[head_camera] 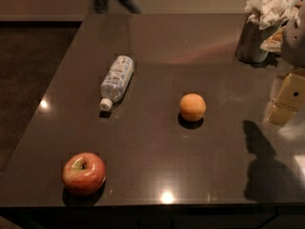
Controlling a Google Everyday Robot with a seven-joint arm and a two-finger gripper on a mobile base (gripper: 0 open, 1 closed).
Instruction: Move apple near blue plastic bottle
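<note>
On dark table (pixel 190 46): apple (pixel 84 173) front-left | bottle (pixel 116 81) lying | end effector (pixel 285 99) right, state unclear

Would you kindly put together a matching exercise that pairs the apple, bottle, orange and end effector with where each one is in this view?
Things:
1. apple
2. bottle
3. orange
4. end effector

Places:
A. at the right edge of the view, over the table
B. near the table's front left corner
C. lying on its side, left of centre, cap towards the front
D. about mid-table, right of the bottle

Pairs: 1-B, 2-C, 3-D, 4-A
</note>
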